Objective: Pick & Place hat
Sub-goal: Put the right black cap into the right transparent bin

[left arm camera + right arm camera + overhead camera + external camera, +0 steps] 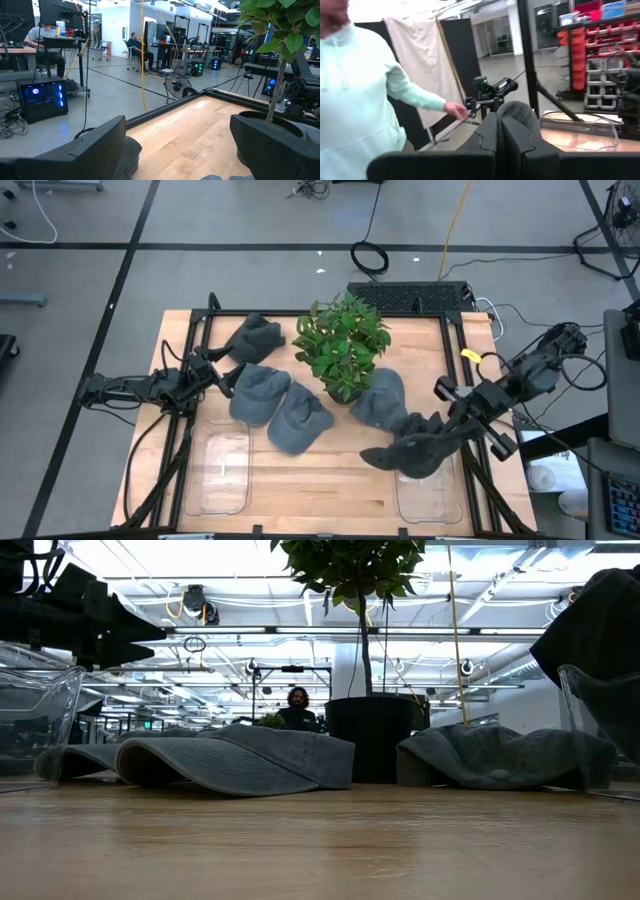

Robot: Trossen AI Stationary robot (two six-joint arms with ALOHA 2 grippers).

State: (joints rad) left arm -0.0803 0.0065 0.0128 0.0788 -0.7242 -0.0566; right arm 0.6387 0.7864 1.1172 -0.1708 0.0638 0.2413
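The right claw [437, 442] pinches a dark hat [412, 452] above the right-hand clear bin [428, 502]; drooping fabric could snag the rim and spill out. The left claw [222, 379] waits wide open.

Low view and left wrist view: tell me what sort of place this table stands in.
Probably a robotics lab or workshop. Desks with monitors and a lit computer tower stand on an open concrete floor, a person sits at a workstation, and red parts bins fill shelves.

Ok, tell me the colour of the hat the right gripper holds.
Dark grey hat, clearest in the high view.
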